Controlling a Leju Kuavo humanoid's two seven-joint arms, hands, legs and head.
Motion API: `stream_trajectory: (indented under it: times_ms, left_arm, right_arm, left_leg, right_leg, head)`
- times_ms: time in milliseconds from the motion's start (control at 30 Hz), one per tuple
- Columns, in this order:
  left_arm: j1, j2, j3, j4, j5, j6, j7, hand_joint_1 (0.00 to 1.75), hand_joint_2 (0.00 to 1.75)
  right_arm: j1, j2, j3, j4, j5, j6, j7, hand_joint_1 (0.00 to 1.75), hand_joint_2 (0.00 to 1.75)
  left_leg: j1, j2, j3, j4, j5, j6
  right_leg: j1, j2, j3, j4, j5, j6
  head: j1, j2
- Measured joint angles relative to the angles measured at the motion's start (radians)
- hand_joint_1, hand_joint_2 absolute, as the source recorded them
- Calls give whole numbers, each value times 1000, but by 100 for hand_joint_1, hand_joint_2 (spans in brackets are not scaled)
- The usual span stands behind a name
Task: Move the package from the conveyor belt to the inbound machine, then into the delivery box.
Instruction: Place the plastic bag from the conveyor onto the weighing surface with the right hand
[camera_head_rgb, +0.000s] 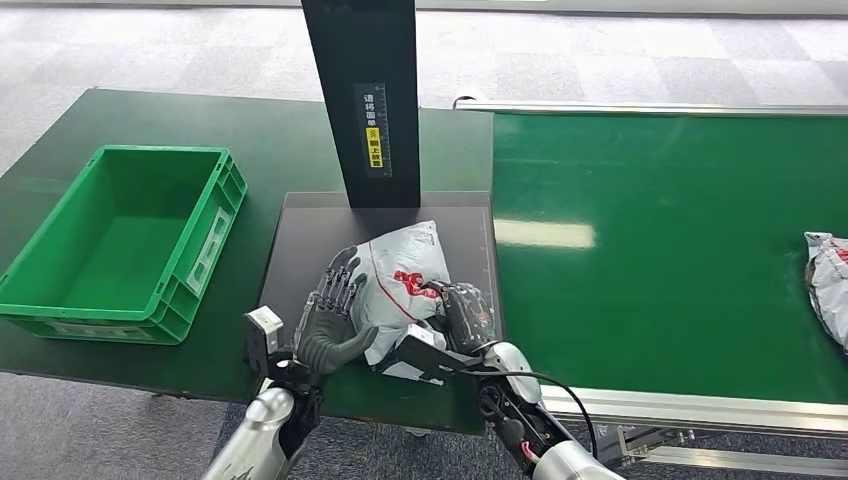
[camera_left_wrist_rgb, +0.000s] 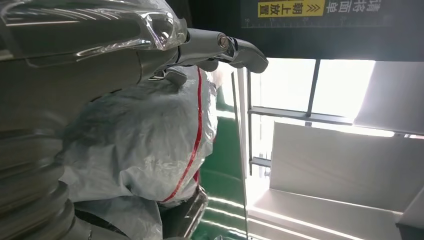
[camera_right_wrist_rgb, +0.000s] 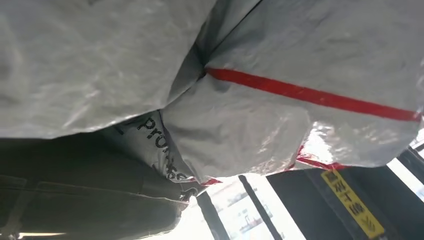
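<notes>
The green conveyor belt fills the right half of the head view, its metal rail along the lower right edge. Left of it, the dark green tabletop spans the left half of the frame. On that tabletop, at left centre, sits the green delivery box, an open crate with slotted walls. The inbound machine takes the middle of the frame: a flat black platform with a black upright post rising to the top centre, a yellow and black label on its face.

The package, a crumpled grey plastic mailer with red stripes and red print, is at lower centre, over the near part of the black platform and held between both hands; whether its underside touches the platform cannot be told. In the left wrist view the package shows a red stripe down its side, and in the right wrist view the package fills most of the picture.

The left hand presses against the package's left side, dark fingers spread up along the plastic and thumb beneath. The right hand grips the package's right side, fingers curled onto it.

A 2nd grey parcel lies on the belt at the right edge.
</notes>
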Motion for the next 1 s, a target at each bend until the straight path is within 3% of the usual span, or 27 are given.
stream_trajectory:
  times_ms: [100,133,233,300,367,467,533,633,833,967,1000]
  left_arm:
    - [-7,1,-6,10,8,10,0,0,175]
    - [-12,2,-9,14,14,16,0,0,175]
    - [-26,7,-15,25,36,30,0,0,175]
    - [-28,10,-15,27,42,34,0,0,175]
    - [-27,14,-15,27,44,31,0,0,175]
    - [-23,18,-14,27,45,20,0,0,175]
    - [-20,19,-14,27,43,17,0,0,175]
    - [-18,19,-14,27,40,17,0,0,175]
    - [-17,18,-14,27,38,17,0,0,175]
    - [-17,18,-14,27,38,17,0,0,175]
    - [-17,18,-14,27,38,17,0,0,175]
  right_arm:
    - [-6,8,0,9,-4,-22,-1,28,175]
    - [-8,9,-1,12,-15,-15,-2,0,175]
    - [-10,10,-17,20,-100,40,-46,0,175]
    - [-9,8,-50,19,-231,152,-102,0,87]
    - [1,5,-105,4,-420,356,-153,0,0]
    - [38,0,-198,-56,-666,672,-179,0,0]
    - [66,-5,-242,-100,-747,790,-174,0,0]
    - [94,-13,-280,-146,-776,840,-171,0,0]
    - [118,-22,-316,-193,-780,847,-170,0,0]
    - [125,-24,-325,-207,-781,850,-170,0,175]
    - [126,-25,-327,-210,-782,853,-170,0,175]
  left_leg:
    - [0,0,0,0,0,0]
    - [0,0,-1,0,0,0]
    - [0,0,-1,0,0,0]
    - [0,0,-1,0,0,0]
    - [0,0,-1,0,0,0]
    - [0,-1,-2,0,0,0]
    - [0,-2,-2,0,0,0]
    - [0,-1,-2,0,0,0]
    - [0,-1,-2,0,0,0]
    - [0,-1,-2,0,0,0]
    - [0,-1,-2,0,0,0]
  right_leg:
    - [0,0,-1,0,0,0]
    - [0,0,-1,0,0,0]
    - [0,0,-1,0,0,0]
    - [0,0,-1,0,0,0]
    - [0,0,-1,0,0,0]
    - [0,0,-2,0,0,0]
    - [0,0,-2,0,0,0]
    - [0,0,-2,0,0,0]
    - [0,0,-2,0,0,0]
    - [0,0,-2,0,0,0]
    - [0,0,-2,0,0,0]
  head:
    - [0,0]
    - [0,0]
    - [0,0]
    - [0,0]
    - [0,0]
    - [0,0]
    - [0,0]
    - [0,0]
    - [0,0]
    - [0,0]
    - [0,0]
